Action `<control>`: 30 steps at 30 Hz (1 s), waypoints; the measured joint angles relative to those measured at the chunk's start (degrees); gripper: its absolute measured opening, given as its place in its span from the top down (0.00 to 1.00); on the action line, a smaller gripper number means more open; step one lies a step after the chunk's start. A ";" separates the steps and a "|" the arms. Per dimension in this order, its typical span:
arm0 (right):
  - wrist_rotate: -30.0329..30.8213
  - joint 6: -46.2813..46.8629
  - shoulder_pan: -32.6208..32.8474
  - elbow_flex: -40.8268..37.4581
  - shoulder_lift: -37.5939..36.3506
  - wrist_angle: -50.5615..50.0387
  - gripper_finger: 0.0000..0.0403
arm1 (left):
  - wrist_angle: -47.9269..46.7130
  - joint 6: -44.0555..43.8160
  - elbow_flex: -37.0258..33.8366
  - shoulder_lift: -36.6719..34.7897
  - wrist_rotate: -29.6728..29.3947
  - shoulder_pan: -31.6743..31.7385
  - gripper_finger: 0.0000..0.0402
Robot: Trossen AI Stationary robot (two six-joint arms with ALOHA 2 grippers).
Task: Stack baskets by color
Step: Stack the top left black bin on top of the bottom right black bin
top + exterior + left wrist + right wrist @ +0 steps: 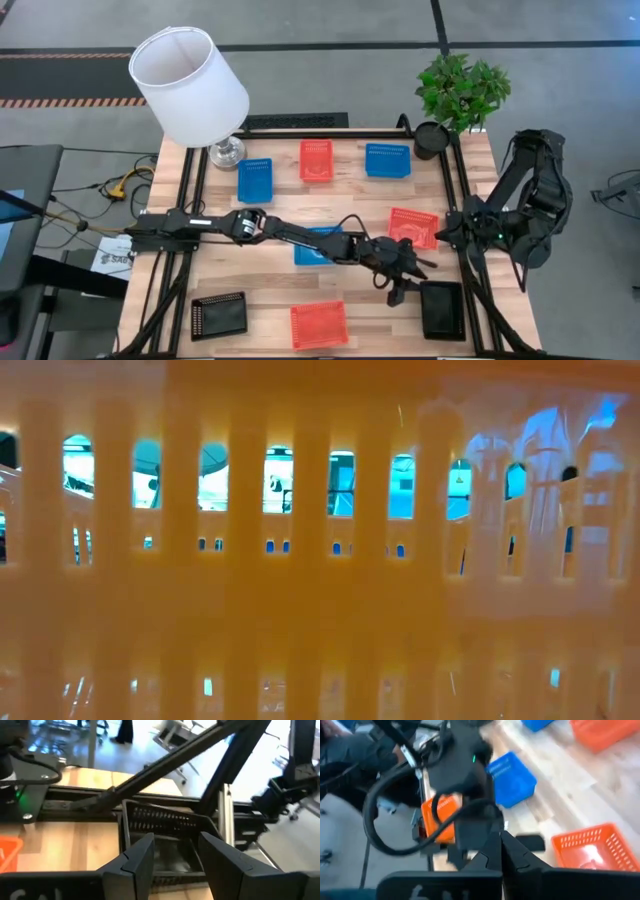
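The left arm reaches across the wooden table [330, 300] from the left side, and the left gripper [404, 290] sits at the near right, just beside a black basket [442, 309] that lies at the table's near right corner. In the left wrist view the two fingers [137, 865] stand apart with a clear gap between them, nothing between the pads, and the black basket lies directly ahead of them. The right gripper [502, 850] is at the table's right edge, and its jaws are pressed together on nothing (the right arm is folded back beside the frame). A second black basket [219, 315] rests at the near left corner. One red-orange basket [318, 325] lies at the near edge between the two black ones, another [414, 227] lies tilted right of centre near the left gripper, and a third [316, 160] sits at the far side. Blue baskets sit at the far side on either side of it, left [255, 180] and right [387, 160]; a further blue basket [313, 247] lies mid-table, partly under the left arm. The low view is filled by a mesh wall.
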 joint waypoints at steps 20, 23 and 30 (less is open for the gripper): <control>-41.08 5.12 2.47 -25.70 2.12 25.57 1.00 | -64.76 13.45 -0.07 -26.79 -22.26 0.53 0.87; -45.71 1.84 -1.06 -29.90 1.81 29.64 1.00 | -68.76 12.62 -0.05 -30.48 -25.46 -0.08 0.96; -49.74 -6.54 -10.28 -32.79 1.81 31.44 1.00 | -80.33 8.36 -0.07 -36.36 -33.38 -4.60 0.99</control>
